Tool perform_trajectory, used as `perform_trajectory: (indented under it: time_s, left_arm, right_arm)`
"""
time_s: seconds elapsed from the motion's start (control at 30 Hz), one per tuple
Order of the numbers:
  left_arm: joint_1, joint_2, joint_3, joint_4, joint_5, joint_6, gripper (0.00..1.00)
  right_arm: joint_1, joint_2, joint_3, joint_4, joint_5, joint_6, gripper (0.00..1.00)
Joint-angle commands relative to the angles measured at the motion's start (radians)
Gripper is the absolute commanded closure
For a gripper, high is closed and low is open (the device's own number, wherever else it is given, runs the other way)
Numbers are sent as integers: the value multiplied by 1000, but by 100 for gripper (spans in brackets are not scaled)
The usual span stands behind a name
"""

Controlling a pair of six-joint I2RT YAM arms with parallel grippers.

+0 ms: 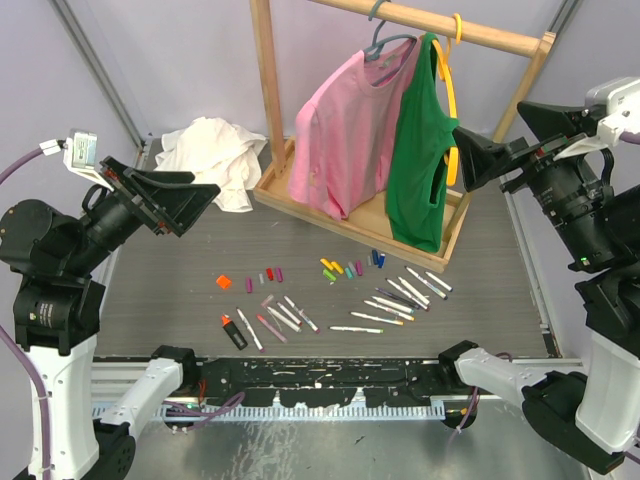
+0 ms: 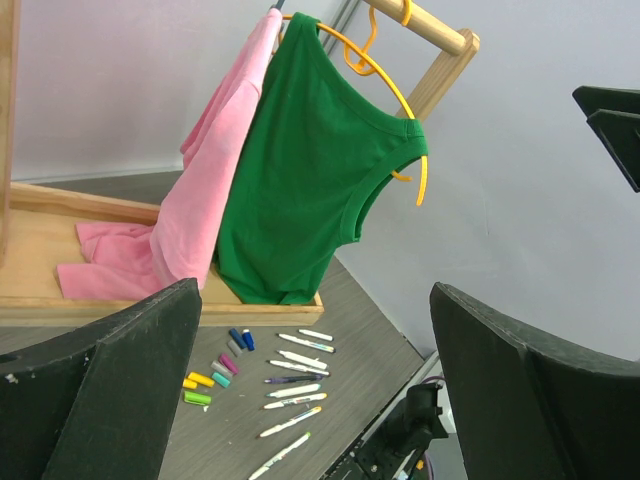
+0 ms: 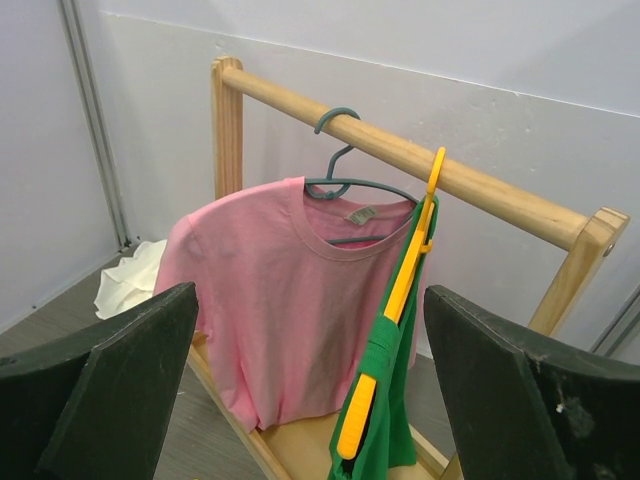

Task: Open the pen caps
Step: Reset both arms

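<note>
Left gripper (image 1: 195, 208) hangs in the air left of the wooden rack (image 1: 268, 100), jaws spread wide, nothing between them. A crumpled white cloth (image 1: 210, 150) lies on the table (image 1: 160, 300), touching the rack's left end. The rack carries a pink T-shirt (image 1: 345, 130) and, to its right, a green top (image 1: 420, 150) on a yellow hanger (image 1: 450, 100). The pen caps (image 1: 268, 274) lie loose in a ragged row on the table in front of the rack's base, running from an orange one at the left to blue ones nearest the base. The pens (image 1: 400, 295) lie flat in two loose groups just in front of that row, with a black marker (image 1: 233, 331) at the far left end. Right gripper (image 1: 468, 160) hovers at the rack's right end, just beside the green top, jaws fully apart and empty.
</note>
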Motion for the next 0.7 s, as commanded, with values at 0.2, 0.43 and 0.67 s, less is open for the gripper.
perform_trajectory:
  time_s: [0.2,0.43,0.67]
  left_arm:
    - [2,-2,0,70,22,21,2]
    - [3,-1,-6,74,21,22,2]
    - [4,3,-9,77,23,21,2]
  right_arm:
    - [-5,-10,-5,47,36,3,0]
    - [-6,-14,-10,51,64,4,0]
    - [-6,-25,-30,52,76,-8,0]
